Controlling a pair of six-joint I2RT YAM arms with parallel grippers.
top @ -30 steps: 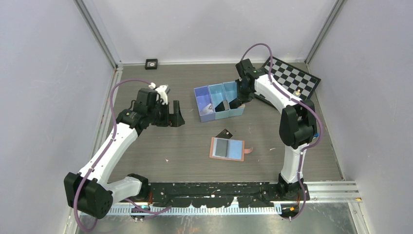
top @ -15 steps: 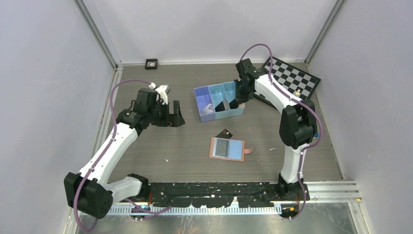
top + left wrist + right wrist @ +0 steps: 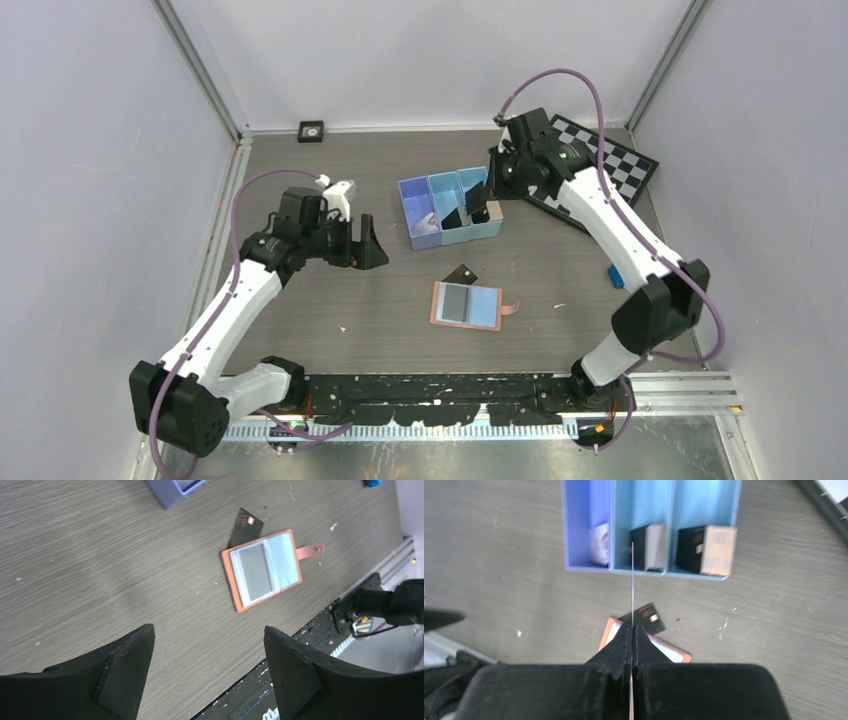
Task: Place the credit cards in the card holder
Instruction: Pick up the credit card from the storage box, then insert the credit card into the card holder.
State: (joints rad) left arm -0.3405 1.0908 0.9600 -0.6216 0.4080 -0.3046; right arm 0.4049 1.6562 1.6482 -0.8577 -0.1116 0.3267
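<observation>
The right gripper [image 3: 632,626] is pinched shut on a held card [image 3: 632,580] (edge-on, just a thin line) above the bin [image 3: 455,238], where other cards [image 3: 689,550] stand. The wallet [image 3: 467,304] lies open mid-table, a loose card [image 3: 462,273] touching its far edge. The left gripper [image 3: 360,243] hangs wide open, left of the bin.

1 card holder [image 3: 485,306], 1 blue 3-slot bin [image 3: 574,530], 1 checkerboard [image 3: 630,162], 1 loose black card [image 3: 461,274], 1 edge-on card [image 3: 632,570]; bin contents uncountable.
</observation>
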